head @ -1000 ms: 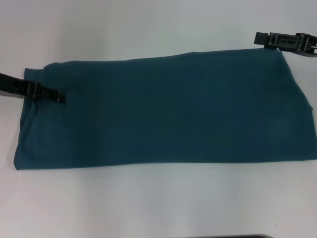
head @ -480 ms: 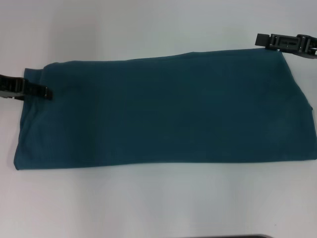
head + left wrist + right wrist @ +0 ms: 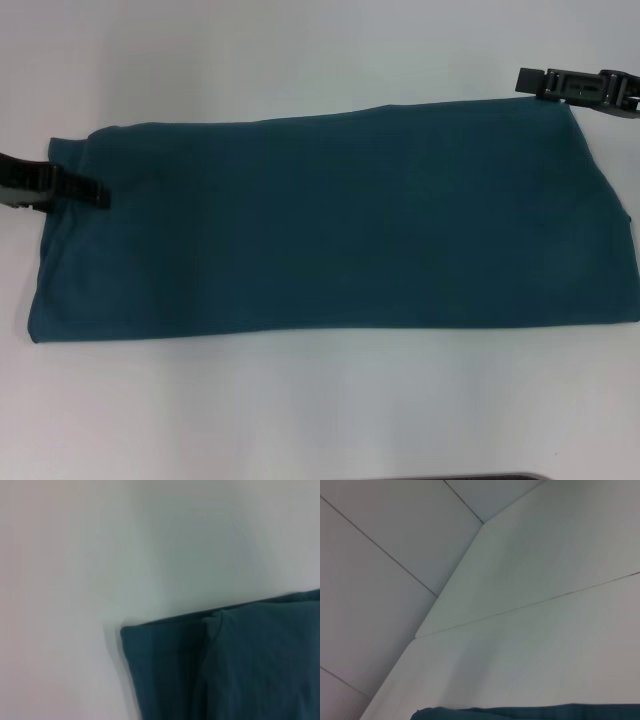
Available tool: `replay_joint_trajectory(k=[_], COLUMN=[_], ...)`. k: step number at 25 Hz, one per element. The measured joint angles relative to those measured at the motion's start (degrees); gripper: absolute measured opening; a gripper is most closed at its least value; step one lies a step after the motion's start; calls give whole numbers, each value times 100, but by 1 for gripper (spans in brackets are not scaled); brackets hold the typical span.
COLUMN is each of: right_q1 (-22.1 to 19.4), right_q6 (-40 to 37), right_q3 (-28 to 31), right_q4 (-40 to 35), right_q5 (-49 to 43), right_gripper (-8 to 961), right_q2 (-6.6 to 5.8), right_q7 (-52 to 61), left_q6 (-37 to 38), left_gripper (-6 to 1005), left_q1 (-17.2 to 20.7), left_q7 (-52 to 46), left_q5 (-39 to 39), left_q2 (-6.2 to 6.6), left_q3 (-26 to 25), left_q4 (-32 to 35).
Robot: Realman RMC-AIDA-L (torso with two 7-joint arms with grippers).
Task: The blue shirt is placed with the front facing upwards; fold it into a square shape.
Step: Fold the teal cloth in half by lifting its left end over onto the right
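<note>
Shirt (image 3: 330,225) spans table (image 3: 320,410), grippers at ends.

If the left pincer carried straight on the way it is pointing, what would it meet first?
The left pincer points rightward across the blue shirt, its tip over the shirt's left end. Going on, it would likely meet only that cloth, though its height above the fabric is unclear.

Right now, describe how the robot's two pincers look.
Both are black, flat, elongated parts. The left pincer tapers to a narrow tip and has a small step along its length. The right pincer is blocky, with rectangular cut-outs along its side. No cables or markings are visible.
</note>
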Motion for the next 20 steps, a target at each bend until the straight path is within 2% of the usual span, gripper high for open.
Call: replay_joint_trajectory(k=[9, 20], right_q1=[-12, -12], right_q6=[0, 51], right_q3=[-10, -3], right_q4=[-8, -4], right_q5=[0, 0], right_gripper=[716, 716], right_q2=[-9, -9], right_q7=[-1, -1], left_q6=[-143, -151], left_gripper=[873, 872], left_q1=[-36, -81], left_q7=[-93, -98], left_q5=[24, 210], left_q2=[66, 73], left_q3=[-7, 46], left_q4=[99, 182])
